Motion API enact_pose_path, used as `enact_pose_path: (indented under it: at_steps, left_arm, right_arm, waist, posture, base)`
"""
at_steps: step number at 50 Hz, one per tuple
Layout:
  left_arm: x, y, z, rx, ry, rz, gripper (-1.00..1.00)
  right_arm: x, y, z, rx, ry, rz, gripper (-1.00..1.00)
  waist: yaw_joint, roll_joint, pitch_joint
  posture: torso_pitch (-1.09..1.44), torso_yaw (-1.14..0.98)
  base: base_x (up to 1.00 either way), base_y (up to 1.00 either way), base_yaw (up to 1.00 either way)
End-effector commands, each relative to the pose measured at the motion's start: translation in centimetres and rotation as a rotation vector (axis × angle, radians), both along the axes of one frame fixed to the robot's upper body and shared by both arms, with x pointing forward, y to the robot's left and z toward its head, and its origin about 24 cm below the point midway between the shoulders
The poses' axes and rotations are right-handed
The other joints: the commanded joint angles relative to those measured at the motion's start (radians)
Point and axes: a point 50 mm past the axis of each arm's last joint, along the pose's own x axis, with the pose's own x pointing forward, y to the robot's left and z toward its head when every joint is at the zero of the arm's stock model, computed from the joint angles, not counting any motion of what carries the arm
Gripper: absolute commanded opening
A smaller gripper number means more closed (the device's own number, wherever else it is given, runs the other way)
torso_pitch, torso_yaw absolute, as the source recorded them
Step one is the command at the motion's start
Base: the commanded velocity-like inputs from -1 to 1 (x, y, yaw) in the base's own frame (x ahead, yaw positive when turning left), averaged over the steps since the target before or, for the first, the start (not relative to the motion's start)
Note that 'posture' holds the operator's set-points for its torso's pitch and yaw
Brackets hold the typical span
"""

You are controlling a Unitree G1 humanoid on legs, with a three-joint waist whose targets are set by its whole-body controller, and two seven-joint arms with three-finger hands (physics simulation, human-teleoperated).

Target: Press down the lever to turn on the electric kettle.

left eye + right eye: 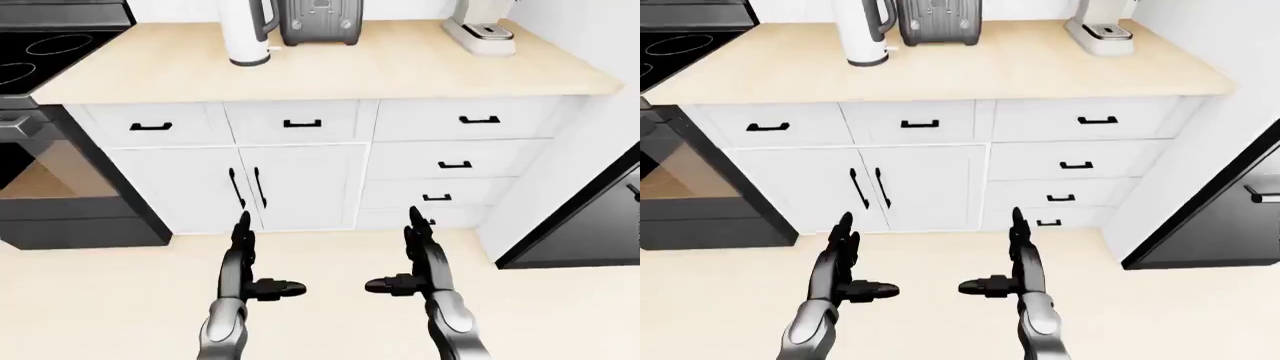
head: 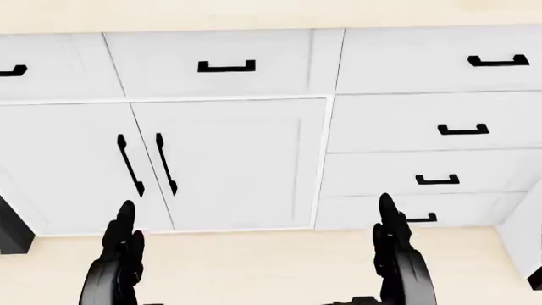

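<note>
The white kettle (image 1: 245,34) stands on the counter (image 1: 400,71) beside a grey toaster (image 1: 318,21); both hands, left (image 1: 250,262) and right (image 1: 415,259), open, hang low; its lever is unseen, so a reach may hit the toaster

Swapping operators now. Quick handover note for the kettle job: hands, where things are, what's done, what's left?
Left hand: open, empty, held low over the floor.
Right hand: open, empty, same height.
Kettle: white, on the counter at top left of the left-eye view, beside a grey appliance. Its top is cut off, so the lever does not show.
Done: nothing yet; the robot stands back from the cabinets.
Left: walk up, reach the kettle, press the lever.
</note>
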Motion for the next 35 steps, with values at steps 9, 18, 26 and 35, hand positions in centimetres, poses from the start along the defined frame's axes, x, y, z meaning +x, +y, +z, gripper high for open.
enact_pose_path:
  at_steps: [9,18,26,35]
  left_arm:
    - [1.1,0.4,5.3,-0.005,-0.198,-0.021,1.0]
    - [1.0,0.5,8.2,0.02,-0.233,-0.021,1.0]
    - [1.0,1.1,11.6,0.036,-0.283,-0.008,1.0]
    - [1.7,1.7,14.9,0.091,-0.343,0.005,1.0]
  right_arm:
    - [0.5,0.3,4.3,-0.009,-0.217,0.0,1.0]
    - [0.8,0.3,6.8,-0.021,-0.285,-0.005,1.0]
    - [1.0,-0.2,9.9,-0.062,-0.353,-0.022,1.0]
    - [1.6,-1.1,14.3,-0.094,-0.439,-0.064,1.0]
  waist:
    - [0.008,-0.005,-0.075]
    - [0.008,-0.001,-0.085]
    - [0.007,0.0,-0.092]
    - [0.008,-0.001,-0.087]
  posture:
    - [0.0,0.0]
    - [0.0,0.0]
    - [0.0,0.0]
    - [0.0,0.0]
  base:
    - [0.0,0.0,0.0]
    - [0.0,0.0,0.0]
    - [0.0,0.0,0.0]
    - [0.0,0.0,0.0]
